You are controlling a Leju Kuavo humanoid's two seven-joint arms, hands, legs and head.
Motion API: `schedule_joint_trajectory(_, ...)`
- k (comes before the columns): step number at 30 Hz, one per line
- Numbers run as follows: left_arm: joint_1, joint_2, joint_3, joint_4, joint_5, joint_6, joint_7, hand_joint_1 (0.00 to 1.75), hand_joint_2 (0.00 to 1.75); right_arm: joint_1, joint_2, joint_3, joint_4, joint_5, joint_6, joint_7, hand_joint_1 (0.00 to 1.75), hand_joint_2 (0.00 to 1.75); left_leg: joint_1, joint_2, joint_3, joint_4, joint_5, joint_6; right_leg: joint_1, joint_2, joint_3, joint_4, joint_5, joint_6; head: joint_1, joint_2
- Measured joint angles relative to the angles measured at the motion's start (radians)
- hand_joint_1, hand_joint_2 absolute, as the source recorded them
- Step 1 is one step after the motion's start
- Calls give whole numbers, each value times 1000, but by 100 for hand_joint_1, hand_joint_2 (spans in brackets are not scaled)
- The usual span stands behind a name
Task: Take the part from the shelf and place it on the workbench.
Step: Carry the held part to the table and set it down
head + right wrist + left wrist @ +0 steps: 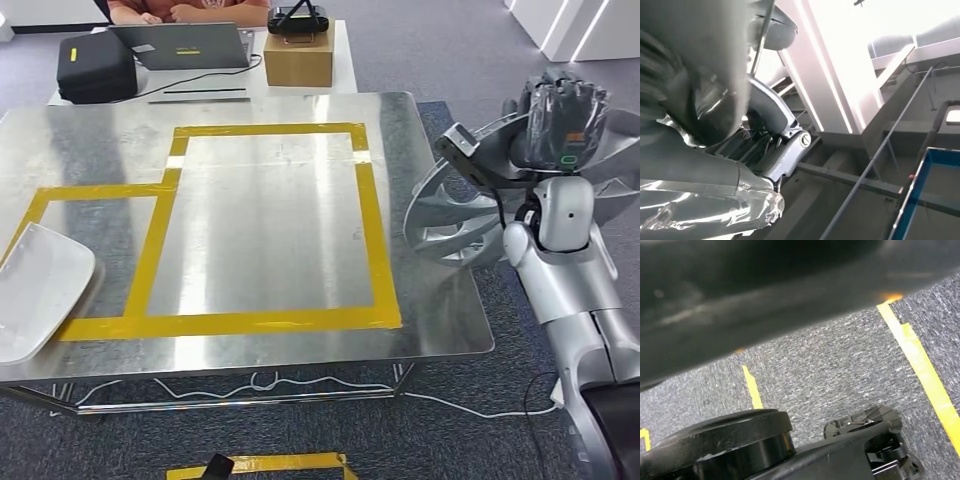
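The part [453,215] is a large silver piece with curved ribs and a wide rim. My right hand [566,120] grips it from the near side with dark fingers, holding it in the air just off the right edge of the metal workbench [438,330]. In the right wrist view the hand's grey cover [689,65] sits close to the camera, and the fingers [764,150] wrap the shiny part [708,210]. Yellow tape on the workbench marks a big rectangle [381,270] and a smaller one to its left.
A white curved panel [38,290] lies on the workbench's front left corner. Behind the bench, a white table carries a laptop [185,45], a black bag [94,68] and a cardboard box [299,55], with a person seated there. White cables [256,382] lie on the carpet under the bench.
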Motion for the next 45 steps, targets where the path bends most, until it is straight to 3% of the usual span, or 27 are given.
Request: schedule_joint_trajectory(45,-3,-3,-25,0,-40,-4,23,0,0,-66,111,81,61,89,-20,10,175,175,0,0,-1,0,1,1,0,0,-1,-1,2,2,0,0)
